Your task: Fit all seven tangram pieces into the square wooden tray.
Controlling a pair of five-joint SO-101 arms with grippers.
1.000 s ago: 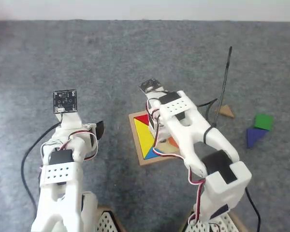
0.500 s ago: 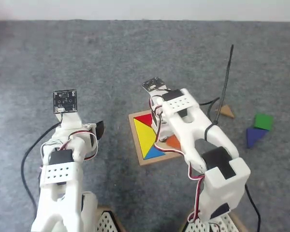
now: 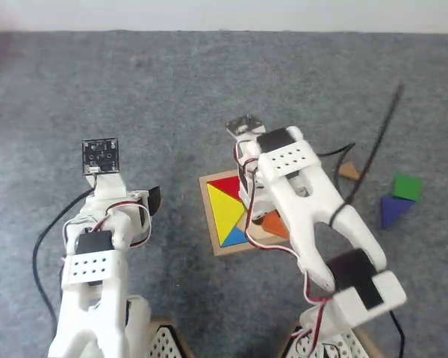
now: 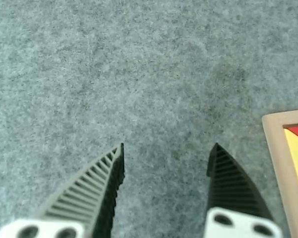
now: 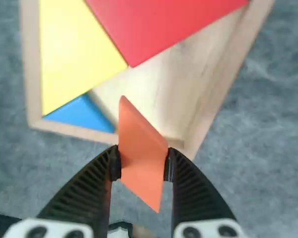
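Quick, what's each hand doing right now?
Left hand: open, holding nothing.
Right hand: closed on the orange parallelogram.

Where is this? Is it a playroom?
Probably a robot test bench, not a playroom: two white robot arms at a grey carpeted table, the right gripper holding an orange piece at the wooden tray.

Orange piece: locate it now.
Right wrist view: the orange piece is held in the jaws of the right gripper, over the tray at its bare corner beside the blue triangle.
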